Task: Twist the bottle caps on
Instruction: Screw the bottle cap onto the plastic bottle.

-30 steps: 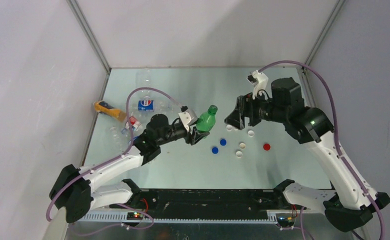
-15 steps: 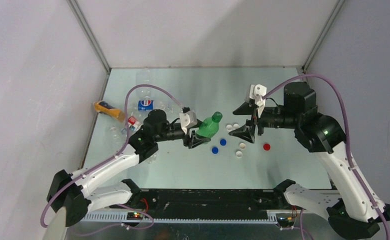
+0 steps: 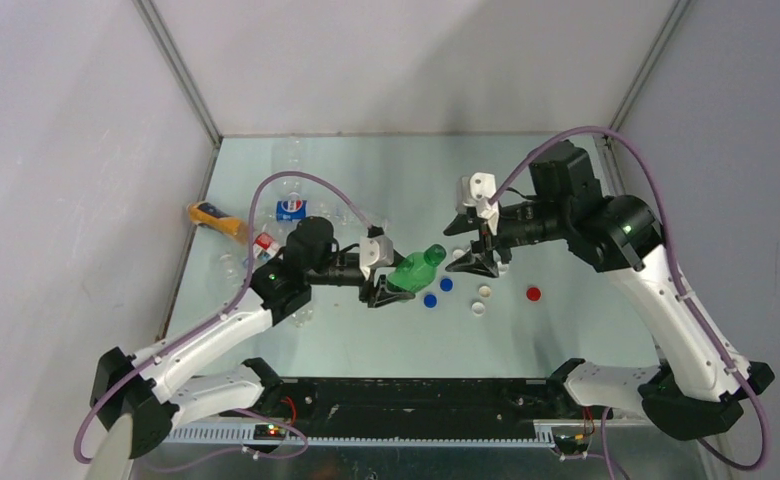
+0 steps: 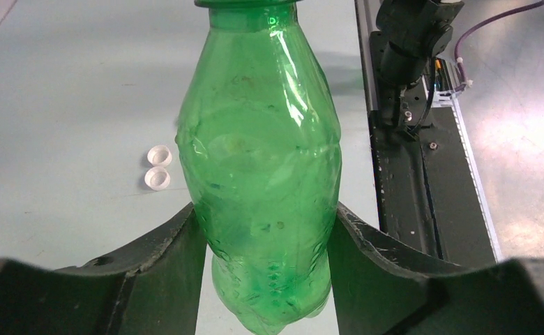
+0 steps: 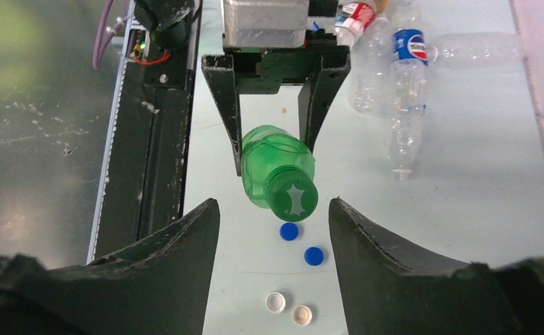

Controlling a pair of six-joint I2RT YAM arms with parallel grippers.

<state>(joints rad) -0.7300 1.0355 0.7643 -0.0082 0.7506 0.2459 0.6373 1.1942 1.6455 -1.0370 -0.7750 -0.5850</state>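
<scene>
A green bottle (image 3: pixel 411 270) hangs in the air above the middle of a pale table (image 3: pixel 366 340). It is tilted, with its neck pointing up and toward the right arm. A green cap (image 5: pixel 293 197) sits on the neck; whether it is screwed tight cannot be told.

The left gripper (image 3: pixel 390 284) holds the bottle by its lower body. Its two dark fingers (image 4: pixel 171 244) press against opposite sides of the green plastic, so the jaws are closed on the bottle.

The right gripper (image 3: pixel 463 247) faces the capped end. Its jaws stand apart, one on each side of the cap, with a gap showing on both sides and no contact.

On the table below, two blue caps (image 3: pixel 429 299) lie near each other just under the bottle. A white cap (image 3: pixel 478 309) and a cream cap (image 3: pixel 484 291) lie just to their right. A red cap (image 3: pixel 533 294) lies farther right, on its own.

At the far left of the table other bottles lie together on their sides: an orange-yellow bottle (image 3: pixel 216 220), a clear bottle with a blue label (image 3: pixel 291 210), and one with a red label (image 3: pixel 264 243).
</scene>
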